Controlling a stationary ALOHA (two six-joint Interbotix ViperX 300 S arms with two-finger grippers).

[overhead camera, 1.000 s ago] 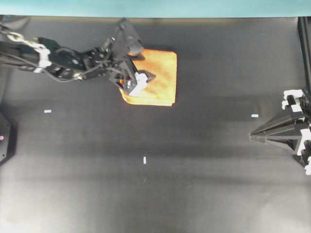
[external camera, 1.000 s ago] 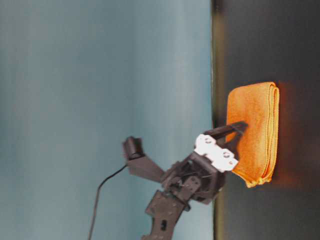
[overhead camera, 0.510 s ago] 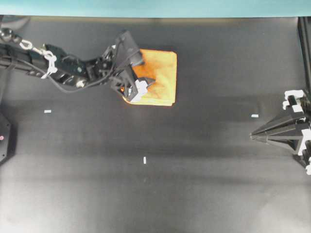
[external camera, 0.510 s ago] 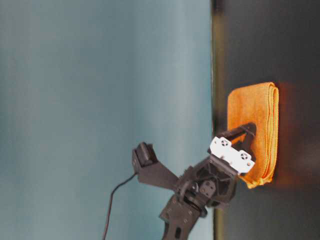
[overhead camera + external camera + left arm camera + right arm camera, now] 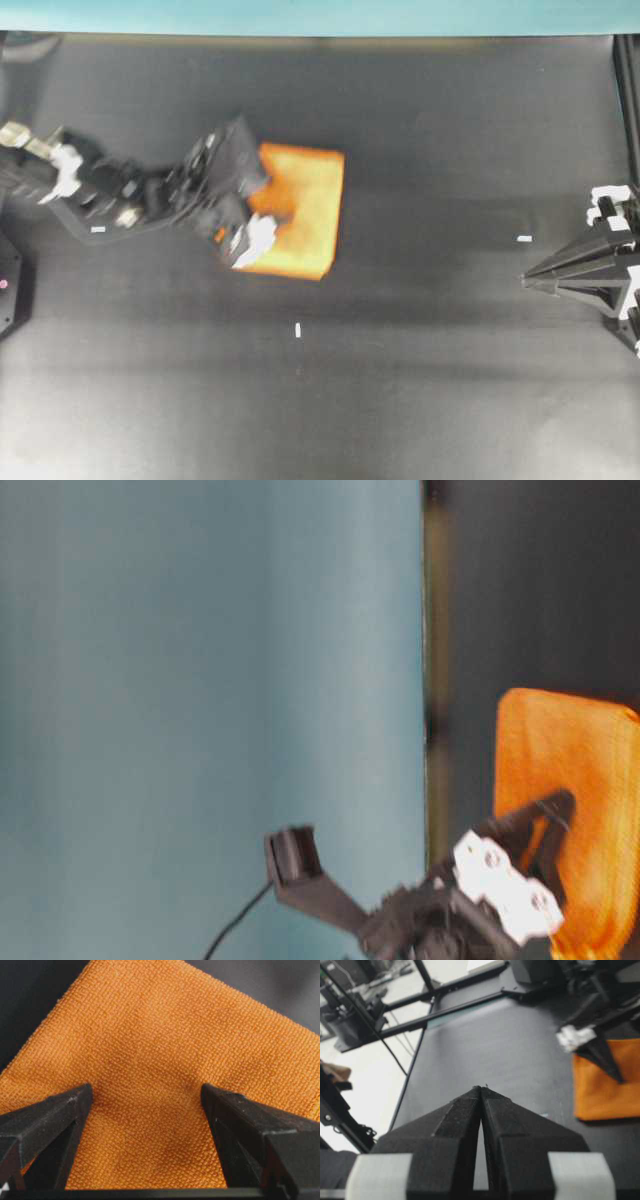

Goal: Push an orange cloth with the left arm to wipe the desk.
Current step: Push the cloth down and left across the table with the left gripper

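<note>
The orange cloth (image 5: 305, 210) lies flat on the black desk (image 5: 400, 390), left of centre. My left gripper (image 5: 272, 212) comes in from the left and stands open on it. In the left wrist view both black fingertips (image 5: 75, 1102) press down into the cloth (image 5: 155, 1045), wide apart, dimpling the weave, with no fold pinched between them. The table-level view shows the fingers (image 5: 545, 815) on the cloth (image 5: 580, 770). At the right edge my right gripper (image 5: 527, 282) rests shut and empty, well away from the cloth (image 5: 602, 1092); its tips (image 5: 481, 1089) meet.
A teal strip (image 5: 320, 15) runs along the desk's far edge. Small white tape marks (image 5: 298, 330) (image 5: 524, 238) (image 5: 98, 229) dot the surface. A black frame rail (image 5: 625, 100) stands at the right edge and a dark base (image 5: 8, 285) at the left.
The left arm has drawn back toward the near-left and the cloth has slid with it, away from the teal strip. The right arm has not moved.
</note>
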